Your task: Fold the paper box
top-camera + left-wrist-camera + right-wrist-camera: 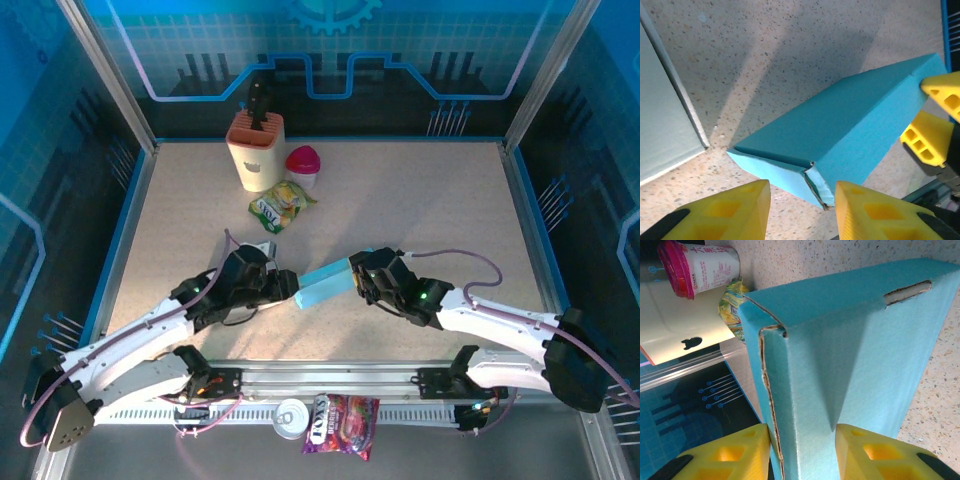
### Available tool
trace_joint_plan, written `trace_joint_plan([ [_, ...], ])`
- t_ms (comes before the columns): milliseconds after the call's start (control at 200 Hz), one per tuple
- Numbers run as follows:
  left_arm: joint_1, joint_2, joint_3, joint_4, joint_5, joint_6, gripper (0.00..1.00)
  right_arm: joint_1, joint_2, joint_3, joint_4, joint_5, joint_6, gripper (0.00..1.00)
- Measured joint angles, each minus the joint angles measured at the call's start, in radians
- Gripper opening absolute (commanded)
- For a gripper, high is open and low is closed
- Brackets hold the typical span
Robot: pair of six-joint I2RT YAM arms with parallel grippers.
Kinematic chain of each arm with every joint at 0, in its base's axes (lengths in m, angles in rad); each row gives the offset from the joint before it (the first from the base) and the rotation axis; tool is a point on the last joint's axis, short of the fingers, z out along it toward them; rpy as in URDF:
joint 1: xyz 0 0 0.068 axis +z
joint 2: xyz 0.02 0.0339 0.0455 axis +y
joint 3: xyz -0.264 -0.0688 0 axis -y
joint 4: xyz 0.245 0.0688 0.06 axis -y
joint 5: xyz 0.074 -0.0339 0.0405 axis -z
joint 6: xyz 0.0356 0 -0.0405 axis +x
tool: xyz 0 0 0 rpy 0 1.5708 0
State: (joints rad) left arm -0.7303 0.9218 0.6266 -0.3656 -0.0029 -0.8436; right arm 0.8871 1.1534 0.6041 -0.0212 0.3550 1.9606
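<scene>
The paper box (325, 283) is a long light-blue carton, tilted, spanning between my two grippers in the middle of the table. My right gripper (360, 280) is shut on its right end; in the right wrist view the yellow fingers (740, 450) press both sides of the box (850, 350), whose end flap edge runs down beside the left finger. My left gripper (286, 288) stands at the box's left end. In the left wrist view its fingers (730, 210) are apart, the gripper (801, 192) open, and the partly tucked end corner of the box (855, 125) lies just ahead of the tips.
At the back stand a beige knife block (256, 150), a pink-lidded yoghurt cup (303, 165) and a yellow-green snack packet (281, 205). A can (292, 417) and a purple sweet packet (342, 422) lie by the near rail. Blue walls ring the table.
</scene>
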Motion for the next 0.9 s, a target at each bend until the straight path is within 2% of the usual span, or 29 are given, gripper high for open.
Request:
trace_joint_plan([
  [175,-0.034,-0.018,-0.048,0.073,0.000,-0.138,0.39,0.000,0.000,0.000,0.000,0.000,0.000,0.37],
  [295,-0.040,-0.015,-0.070,0.113,0.000,-0.206,0.35,0.000,0.000,0.000,0.000,0.000,0.001,0.37],
  [635,-0.040,-0.027,-0.107,0.171,-0.023,-0.254,0.26,0.000,0.000,0.000,-0.003,0.000,0.003,0.38],
  [785,-0.038,-0.024,-0.117,0.194,-0.023,-0.254,0.22,-0.005,-0.002,0.000,-0.012,-0.007,-0.021,0.43],
  [900,-0.037,-0.010,-0.119,0.218,-0.023,-0.254,0.20,-0.016,-0.034,0.000,-0.063,-0.016,-0.070,0.52],
])
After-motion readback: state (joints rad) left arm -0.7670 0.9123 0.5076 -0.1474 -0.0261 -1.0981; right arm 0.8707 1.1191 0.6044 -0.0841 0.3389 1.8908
